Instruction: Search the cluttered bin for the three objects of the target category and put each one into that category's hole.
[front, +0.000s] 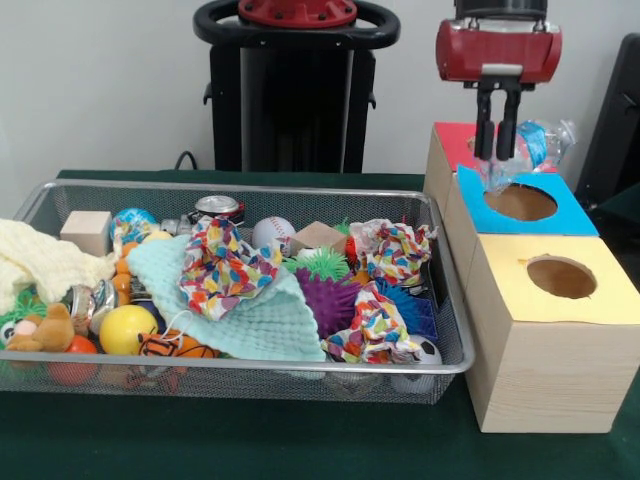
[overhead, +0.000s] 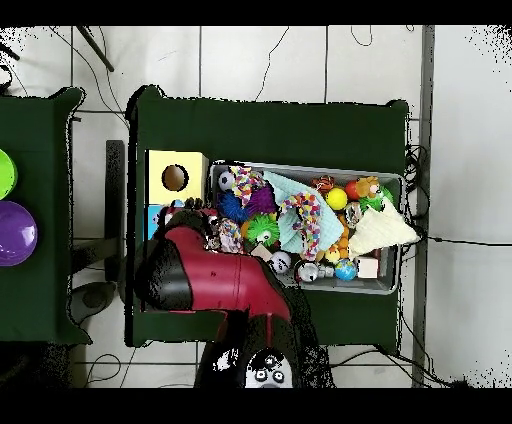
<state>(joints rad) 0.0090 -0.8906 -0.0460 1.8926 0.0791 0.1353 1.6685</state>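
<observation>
A wire mesh bin (front: 40, 205) fills the left and middle of the green table (front: 240, 440), crowded with toys. From its nine o'clock side: a cream knitted cloth (front: 40, 262), a small teddy (front: 42, 330), a wooden block (front: 86, 230), a yellow ball (front: 127, 328) and an orange basketball (front: 175, 346). Toward the centre lie a mint cloth (front: 255, 320), a confetti-patterned cloth (front: 215, 262), a baseball (front: 273, 232), a green spiky ball (front: 322, 265) and a purple spiky ball (front: 330, 300). At the bin's three o'clock end sit more crumpled confetti paper (front: 400, 250) and a small football (front: 425, 352).

To the right stand three wooden boxes in a row: a yellow-topped box (front: 560, 290) nearest, a blue-topped box (front: 520, 205) behind it and a red-topped box (front: 455, 140) farthest, with round holes showing in the yellow and blue lids.

At one o'clock the red gripper (front: 497, 150) hangs over the blue box's hole, its dark fingers (front: 484, 125) close together, clamped on a crushed clear plastic bottle (front: 535, 145) held just above the opening.
</observation>
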